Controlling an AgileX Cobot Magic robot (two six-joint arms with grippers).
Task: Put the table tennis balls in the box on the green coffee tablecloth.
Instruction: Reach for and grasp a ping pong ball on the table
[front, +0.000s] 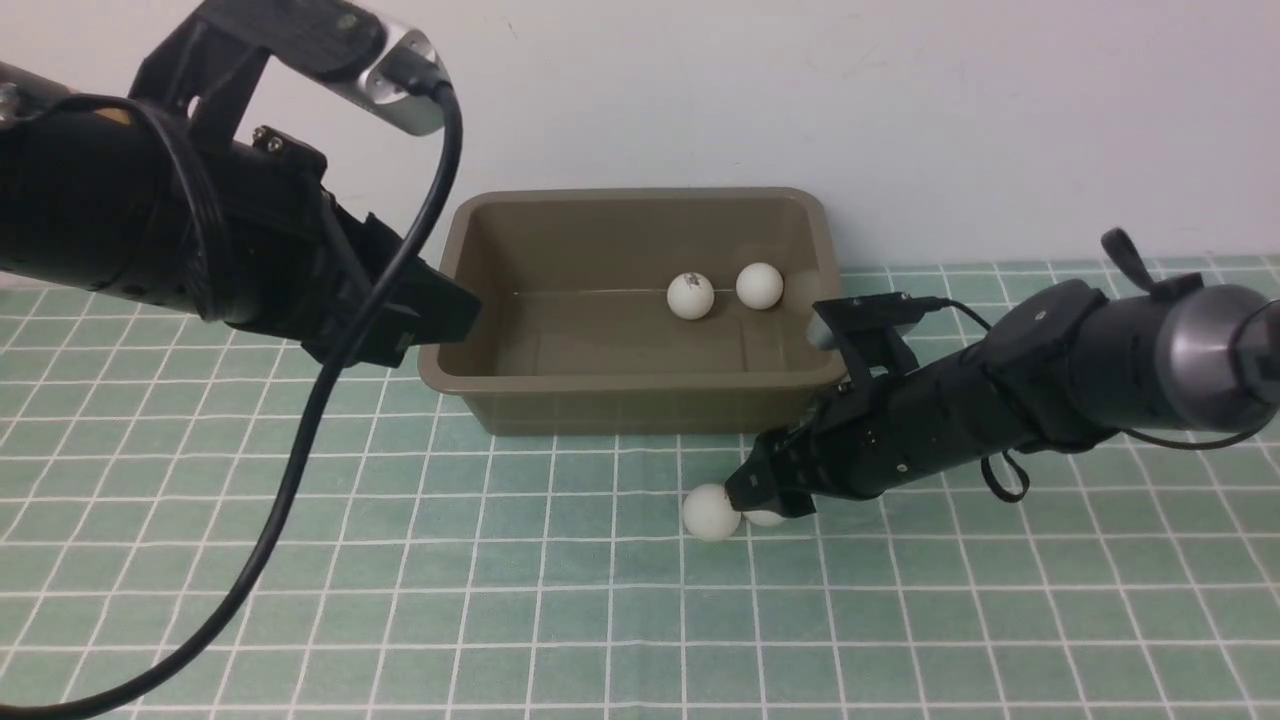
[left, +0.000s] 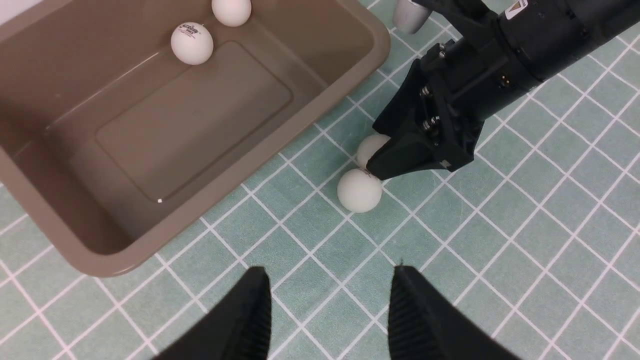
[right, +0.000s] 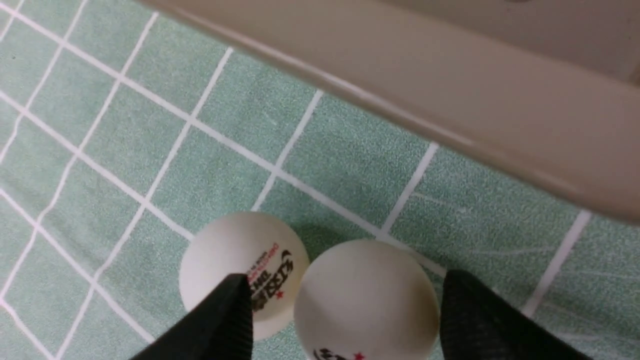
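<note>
Four table tennis balls were counted: two at the right gripper, one apparently between its jaws, and two beyond it inside the one box.

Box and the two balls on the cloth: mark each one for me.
Box (front: 620, 410): front view, on its near wall.
Left ball (front: 710, 512): front view, on its middle.
Right ball (right: 367, 295): right wrist view, on its bare upper face.
</note>
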